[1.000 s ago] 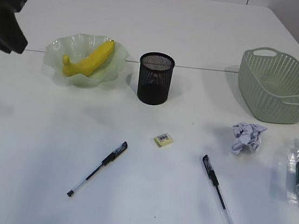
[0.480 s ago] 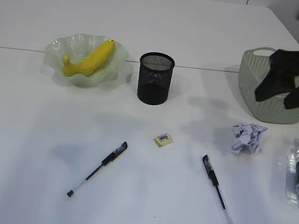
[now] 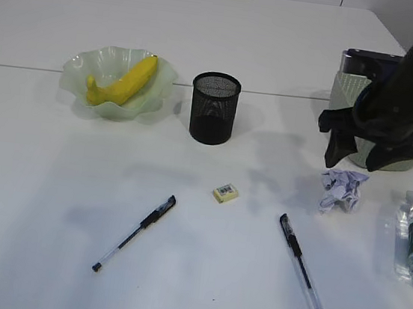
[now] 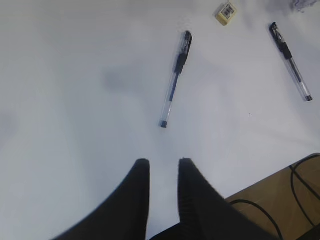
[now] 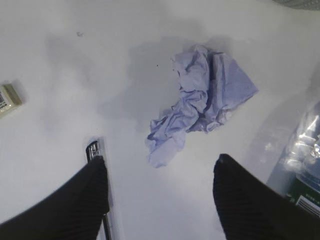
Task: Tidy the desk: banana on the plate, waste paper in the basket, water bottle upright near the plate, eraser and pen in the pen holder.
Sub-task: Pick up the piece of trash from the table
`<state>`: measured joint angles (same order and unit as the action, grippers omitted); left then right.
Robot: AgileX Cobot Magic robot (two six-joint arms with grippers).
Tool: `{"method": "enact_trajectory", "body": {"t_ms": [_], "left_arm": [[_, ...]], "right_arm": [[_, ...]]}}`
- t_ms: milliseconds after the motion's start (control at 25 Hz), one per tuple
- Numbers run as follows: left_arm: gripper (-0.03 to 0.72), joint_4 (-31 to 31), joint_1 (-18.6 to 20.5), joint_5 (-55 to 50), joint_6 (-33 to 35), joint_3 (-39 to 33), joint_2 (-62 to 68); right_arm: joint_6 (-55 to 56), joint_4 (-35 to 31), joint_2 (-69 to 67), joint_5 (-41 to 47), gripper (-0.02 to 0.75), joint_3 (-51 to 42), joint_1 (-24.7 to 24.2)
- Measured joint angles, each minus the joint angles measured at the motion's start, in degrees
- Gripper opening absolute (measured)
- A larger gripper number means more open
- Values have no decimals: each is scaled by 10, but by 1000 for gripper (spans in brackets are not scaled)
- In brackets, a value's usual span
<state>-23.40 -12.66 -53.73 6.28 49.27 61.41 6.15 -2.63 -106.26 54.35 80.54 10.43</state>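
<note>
Both pincers apart: right pincer over waste paper nr basket, left pincer nr table edge

The exterior camera looked down at a slant across the tabletop. Both wrist cameras faced steeply downward from closer in, the right nearest, over the waste paper; each shared the eraser.
</note>
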Motion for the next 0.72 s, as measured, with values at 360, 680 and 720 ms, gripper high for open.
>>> {"method": "enact_trajectory", "body": {"t_ms": [360,680,720], "left_arm": [[140,-1,0,8,0,0,0],[142,-1,0,14,0,0,0],[142,-1,0,17,0,0,0]], "right_arm": [[70,38,-35,-13,621,0,1],[156,99,-53,-10,629,0,1],[156,99,-53,-10,629,0,1]]}}
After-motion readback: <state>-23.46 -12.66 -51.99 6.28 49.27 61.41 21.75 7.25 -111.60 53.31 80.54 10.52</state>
